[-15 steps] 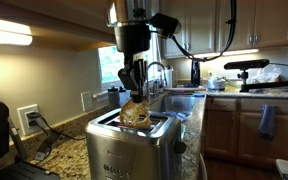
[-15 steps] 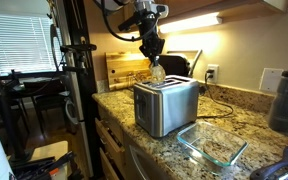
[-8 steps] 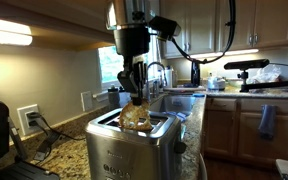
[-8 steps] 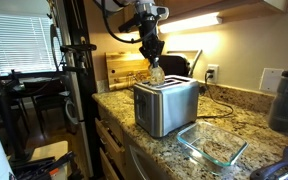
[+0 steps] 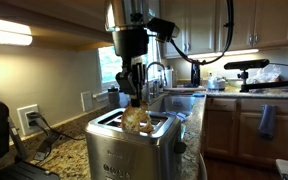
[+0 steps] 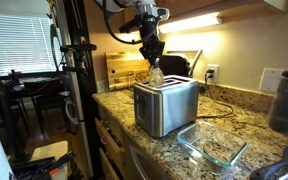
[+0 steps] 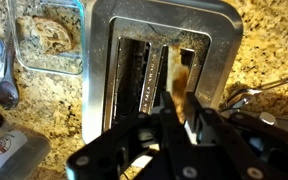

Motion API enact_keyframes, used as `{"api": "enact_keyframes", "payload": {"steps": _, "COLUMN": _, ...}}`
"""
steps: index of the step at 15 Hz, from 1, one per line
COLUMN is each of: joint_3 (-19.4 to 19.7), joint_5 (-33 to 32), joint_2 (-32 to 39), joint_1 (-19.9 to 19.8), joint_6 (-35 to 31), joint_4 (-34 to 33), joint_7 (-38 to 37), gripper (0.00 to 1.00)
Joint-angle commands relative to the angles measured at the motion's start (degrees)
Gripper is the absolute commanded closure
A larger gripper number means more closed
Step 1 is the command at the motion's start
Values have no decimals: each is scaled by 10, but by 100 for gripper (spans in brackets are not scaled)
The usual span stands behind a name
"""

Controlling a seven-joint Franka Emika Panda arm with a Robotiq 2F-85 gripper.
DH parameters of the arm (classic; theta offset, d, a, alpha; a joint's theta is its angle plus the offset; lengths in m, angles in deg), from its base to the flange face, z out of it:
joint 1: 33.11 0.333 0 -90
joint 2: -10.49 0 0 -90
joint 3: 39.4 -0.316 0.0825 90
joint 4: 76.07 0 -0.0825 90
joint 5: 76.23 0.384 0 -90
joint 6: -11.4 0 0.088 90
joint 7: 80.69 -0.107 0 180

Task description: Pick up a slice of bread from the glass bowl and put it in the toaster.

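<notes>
Glass bowl (image 7: 80, 40): stood on the table (image 7: 264, 50) at the left of the wrist view, well apart from the slots; held another slice (image 7: 49, 35), so likely served as the supply.
Toaster (image 7: 160, 60): stood upright in the middle, both long slots facing up, open to a drop from above.
Slice of bread (image 7: 184, 76): stood on edge over the right-hand slot, lower part not yet inside, upper part proud of the top in both exterior views; lined up lengthwise with the slot, probably so as to slide down without catching.
Pincer (image 5: 134, 96): hung straight above the slice, fingers pointing down at its top edge and set close together; could not be told whether clamped on the bread or clear of it.
Step, as judged: placement all but done; release and a straight lift likely called for.
</notes>
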Motion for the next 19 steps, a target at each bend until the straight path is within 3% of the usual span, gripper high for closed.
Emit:
{"api": "enact_keyframes", "payload": {"steps": 1, "joint_3": 6, "joint_5": 7, "joint_2": 8, "joint_1": 10, "joint_6": 22, "joint_4": -18, "joint_7": -11, "gripper": 50}}
{"api": "enact_keyframes", "payload": {"steps": 8, "joint_3": 8, "joint_5": 7, "joint_2": 9, "joint_1": 8, "joint_6": 22, "joint_4": -22, "joint_7": -10, "gripper": 5}}
{"api": "enact_keyframes", "payload": {"steps": 10, "joint_3": 10, "joint_5": 7, "joint_2": 9, "joint_1": 7, "joint_6": 22, "joint_4": -23, "joint_7": -10, "gripper": 0}}
{"api": "enact_keyframes", "payload": {"steps": 19, "joint_3": 19, "joint_5": -1, "joint_2": 6, "joint_1": 5, "joint_6": 1, "joint_4": -11, "joint_7": -1, "gripper": 0}}
